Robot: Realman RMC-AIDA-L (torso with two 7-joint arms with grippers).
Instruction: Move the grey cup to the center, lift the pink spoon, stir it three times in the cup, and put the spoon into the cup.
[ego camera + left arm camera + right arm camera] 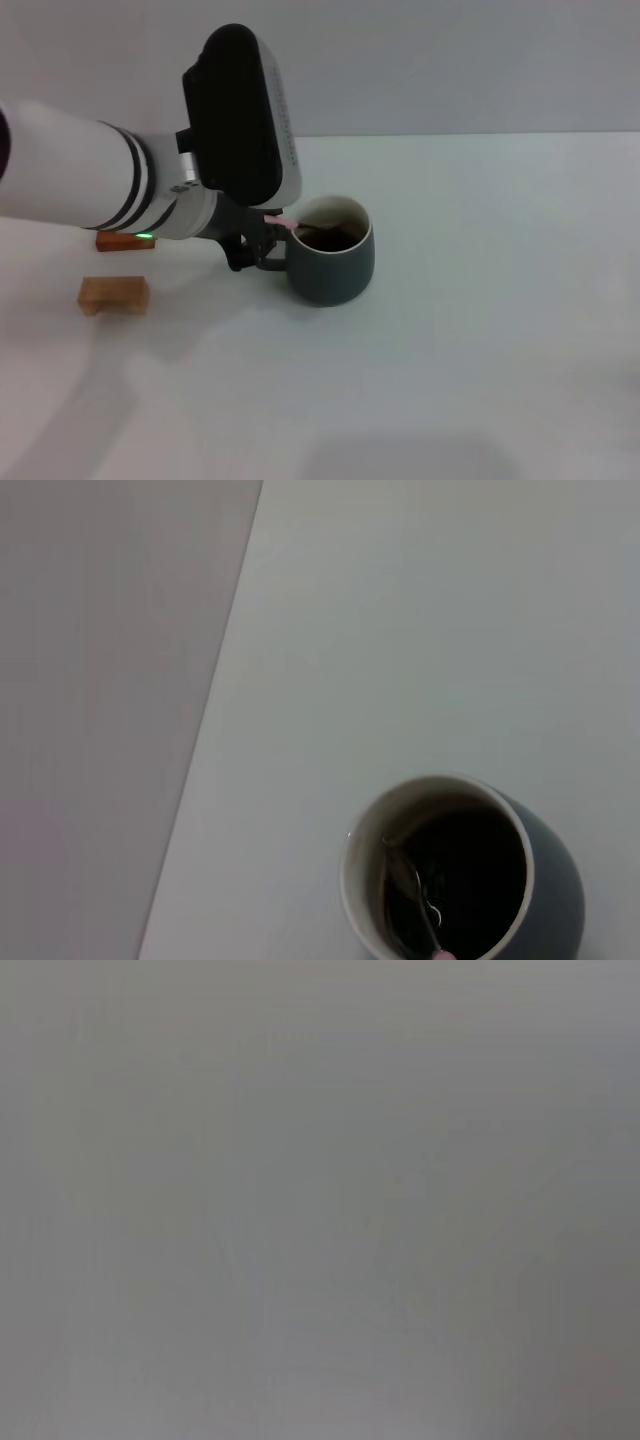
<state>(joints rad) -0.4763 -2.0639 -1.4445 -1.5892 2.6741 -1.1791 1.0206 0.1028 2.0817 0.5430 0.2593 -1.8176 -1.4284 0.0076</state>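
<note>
The grey cup [336, 264] stands near the middle of the white table, its handle toward my left gripper [262, 232]. The gripper sits right beside the cup's handle side and is opening to let go of the pink spoon [281, 221] by its pale pink handle. The spoon slants down over the rim and its metal bowl lies inside the cup. In the left wrist view the cup [558, 880] shows from above, with the spoon's bowl and neck [407, 877] against the dark inside. My right gripper is out of view.
A tan wooden block [114, 294] lies on the table to the left of the cup. A reddish-brown block [120, 240] lies behind it, partly hidden under my left arm. The table's far edge [480, 135] runs behind the cup.
</note>
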